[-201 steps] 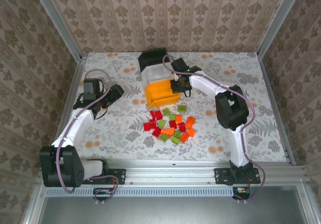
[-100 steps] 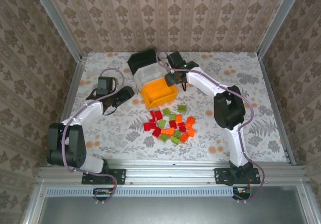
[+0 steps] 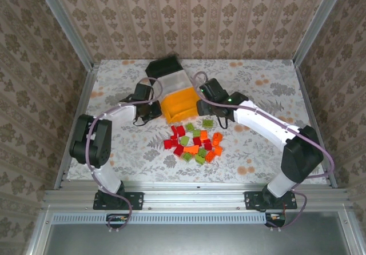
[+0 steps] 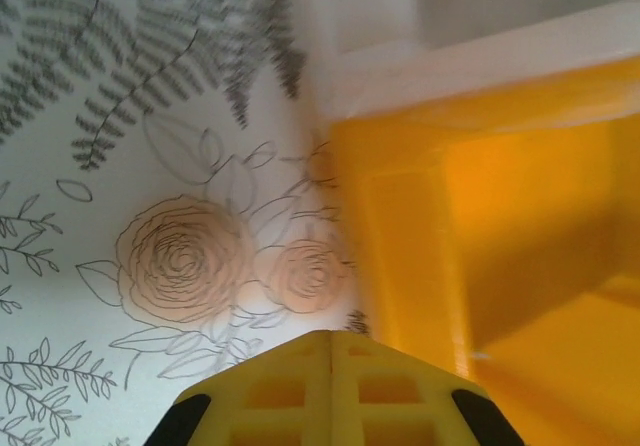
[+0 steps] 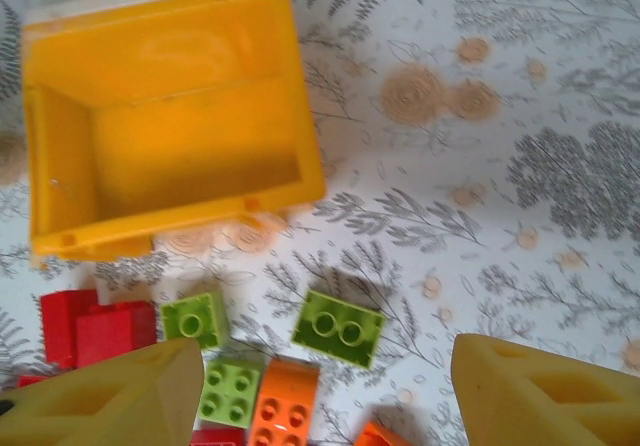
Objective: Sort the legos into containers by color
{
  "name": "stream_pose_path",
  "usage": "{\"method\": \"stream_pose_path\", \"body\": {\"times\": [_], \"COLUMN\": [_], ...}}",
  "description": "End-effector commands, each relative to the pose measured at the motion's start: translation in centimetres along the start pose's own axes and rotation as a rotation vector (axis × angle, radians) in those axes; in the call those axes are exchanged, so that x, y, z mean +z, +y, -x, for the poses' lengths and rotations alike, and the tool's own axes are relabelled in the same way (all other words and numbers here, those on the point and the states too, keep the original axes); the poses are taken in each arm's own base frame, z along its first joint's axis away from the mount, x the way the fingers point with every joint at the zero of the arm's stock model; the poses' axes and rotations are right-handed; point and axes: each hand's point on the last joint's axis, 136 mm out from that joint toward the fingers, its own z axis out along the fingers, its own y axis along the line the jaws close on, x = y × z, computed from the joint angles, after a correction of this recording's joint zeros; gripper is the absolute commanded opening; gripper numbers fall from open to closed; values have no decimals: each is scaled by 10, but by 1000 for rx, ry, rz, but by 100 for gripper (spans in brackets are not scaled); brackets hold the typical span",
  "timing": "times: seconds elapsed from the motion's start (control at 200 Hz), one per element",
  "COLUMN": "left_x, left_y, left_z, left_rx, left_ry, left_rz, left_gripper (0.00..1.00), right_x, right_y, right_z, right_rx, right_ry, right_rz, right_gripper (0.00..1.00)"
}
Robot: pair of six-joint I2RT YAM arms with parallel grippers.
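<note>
The legos (image 3: 194, 142) lie heaped at the middle of the desk (image 3: 269, 78), red, orange and green mixed. The three containers stand touching in a line that runs from the heap toward the far edge: yellow-orange bin (image 3: 182, 107) nearest, then white bin (image 3: 174, 84), then black bin (image 3: 162, 67). The bricks look light, hard and slick, so a squeeze across the flat side walls should hold better than one over the studs. The lone green brick (image 5: 338, 328) at the heap's far side has free flanks and is probably the easiest pick. The right claw (image 5: 320, 391) hangs released and empty over that side. The left claw (image 4: 330, 386) is clenched on nothing, just beside the yellow-orange bin's left wall; so light a bin would likely slide if nudged.
</note>
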Motion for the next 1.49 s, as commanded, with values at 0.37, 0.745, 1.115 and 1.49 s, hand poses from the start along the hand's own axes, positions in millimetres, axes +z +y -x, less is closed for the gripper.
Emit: {"method": "stream_pose_path", "body": {"times": [0.37, 0.745, 1.115, 1.49], "left_x": [52, 3, -85, -96], "left_y": [-121, -184, -81, -60], "left_z": [-4, -27, -44, -36], "left_rx": [114, 285, 323, 301], "left_ry": [1, -7, -127, -146], "left_rz": [-198, -420, -221, -206], "left_gripper": [0, 39, 67, 67], "right_x": [3, 94, 141, 147], "right_y": [-54, -75, -89, -104], "right_z": [-4, 30, 52, 40], "right_rx": [238, 495, 507, 353], "right_ry": [-27, 60, 92, 115], "right_rz": [-40, 87, 44, -39], "right_gripper": [69, 75, 58, 18]}}
